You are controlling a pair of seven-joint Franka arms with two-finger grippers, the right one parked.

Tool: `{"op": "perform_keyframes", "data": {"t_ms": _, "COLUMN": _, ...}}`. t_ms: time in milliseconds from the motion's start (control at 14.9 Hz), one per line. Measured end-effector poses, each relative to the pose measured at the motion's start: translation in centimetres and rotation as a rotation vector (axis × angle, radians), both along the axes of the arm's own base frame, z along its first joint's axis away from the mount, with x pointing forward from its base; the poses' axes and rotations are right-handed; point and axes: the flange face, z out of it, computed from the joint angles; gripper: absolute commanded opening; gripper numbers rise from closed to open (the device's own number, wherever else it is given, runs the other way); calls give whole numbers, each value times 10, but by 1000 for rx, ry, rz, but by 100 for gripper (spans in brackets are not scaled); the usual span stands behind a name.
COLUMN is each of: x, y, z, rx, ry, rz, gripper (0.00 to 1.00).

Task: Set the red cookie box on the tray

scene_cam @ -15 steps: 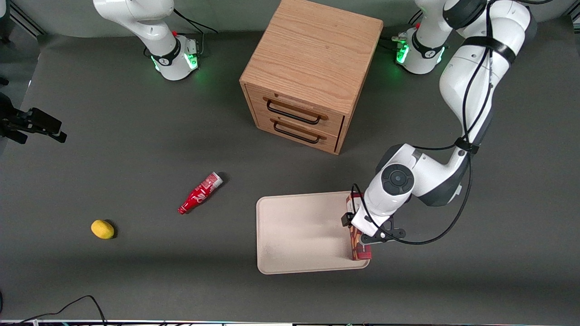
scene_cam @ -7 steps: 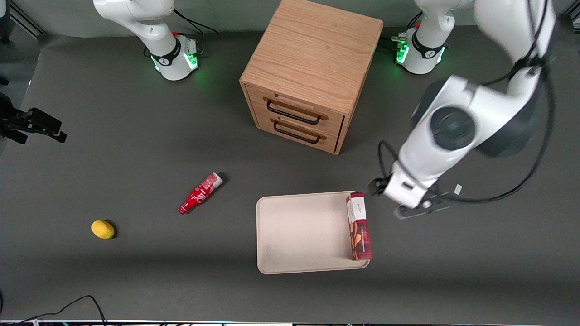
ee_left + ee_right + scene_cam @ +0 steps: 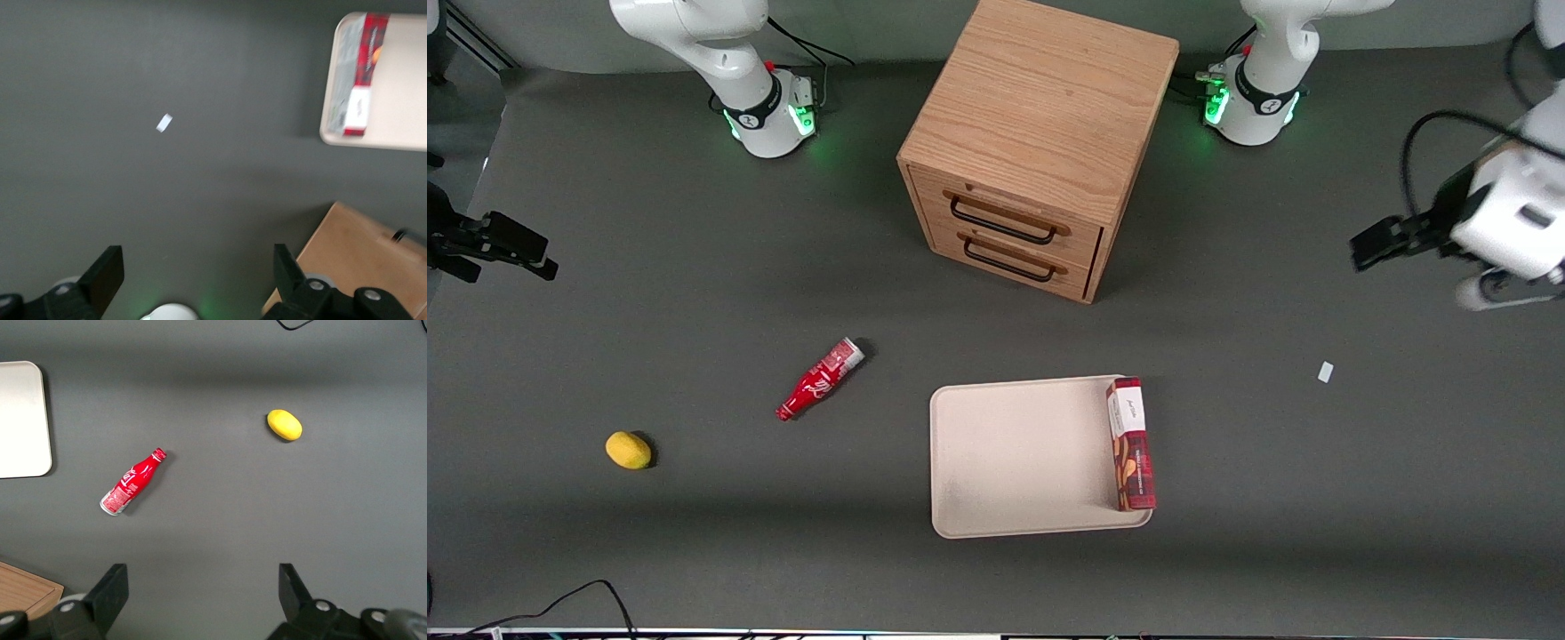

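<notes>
Claw [image 3: 193,283] is hovering with fingers spread apart and empty at the front view's right edge, while the slim red tartan cardboard cookie box [image 3: 1131,444] is lying along the beige rectangular tray's [image 3: 1014,453] right rim; placement looks finished.

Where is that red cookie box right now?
The red cookie box lies on the tray, along its edge toward the working arm's end. The open claw hangs well away, empty.

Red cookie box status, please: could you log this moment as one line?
red cookie box: on tray, along its edge | pincer: open, empty, raised toward working arm's end | placement: looks done
</notes>
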Motion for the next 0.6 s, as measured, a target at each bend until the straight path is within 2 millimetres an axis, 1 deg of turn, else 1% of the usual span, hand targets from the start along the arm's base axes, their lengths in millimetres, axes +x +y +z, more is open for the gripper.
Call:
{"op": "perform_keyframes", "data": {"t_ms": 134, "x": -18, "y": 27, "z": 3, "rx": -6, "ry": 19, "rz": -44, "gripper": 100}}
{"op": "perform_keyframes", "data": {"t_ms": 336, "x": -50, "y": 57, "z": -10, "rx": -21, "ry": 26, "rz": -92, "gripper": 100}}
{"op": "perform_keyframes", "data": {"t_ms": 470, "x": -74, "y": 66, "z": -26, "rx": -28, "ry": 0, "rz": -97, "gripper": 100}}
{"op": "perform_keyframes", "data": {"t_ms": 604, "x": -100, "y": 65, "z": -39, "rx": -29, "ry": -7, "rz": -100, "gripper": 100}}
